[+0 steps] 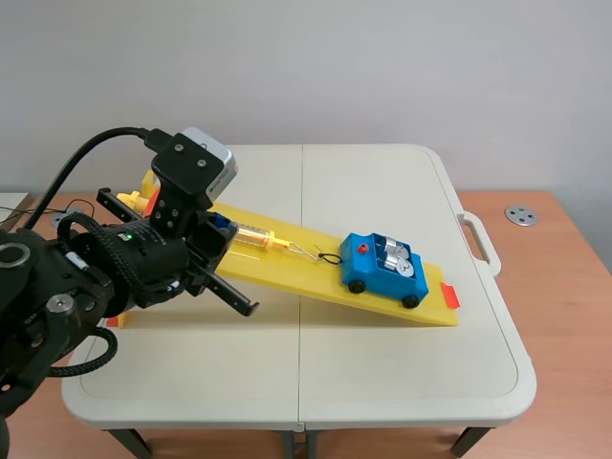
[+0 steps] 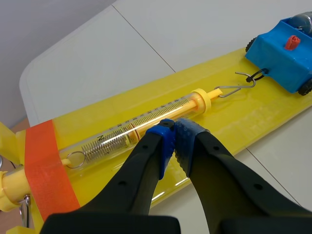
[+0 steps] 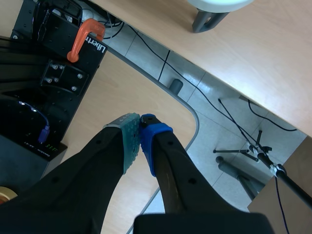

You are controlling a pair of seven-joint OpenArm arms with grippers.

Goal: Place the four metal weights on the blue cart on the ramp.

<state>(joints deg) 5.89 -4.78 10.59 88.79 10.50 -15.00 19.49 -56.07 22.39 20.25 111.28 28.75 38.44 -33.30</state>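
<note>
My left pincer [image 2: 174, 127], pressed together, hangs over the spring scale [image 2: 146, 122]; right pincer [image 3: 140, 127], likewise, faces a black base [image 3: 58, 73] lettered "Libert".

Counter [image 1: 382, 373]: you have a white folding top with a seam down its middle and a carry handle [image 1: 478, 239] at its 3 o'clock edge.
Spring scale [image 2: 146, 119]: a clear tube with a yellow core and a coil spring inside. In your scene view it lies lengthwise toward 4 o'clock, with its wire hook [image 2: 234, 89] at that end.
Metal disc [image 1: 522, 215]: round, lying on the wooden surface [image 1: 564, 316] at 2 o'clock of the counter, apart from it.
Orange clamp [image 3: 78, 43]: your right wrist view shows it on a black box [image 3: 53, 73], with cables [image 3: 146, 45] trailing over grey floor tiles [image 3: 224, 141].
</note>
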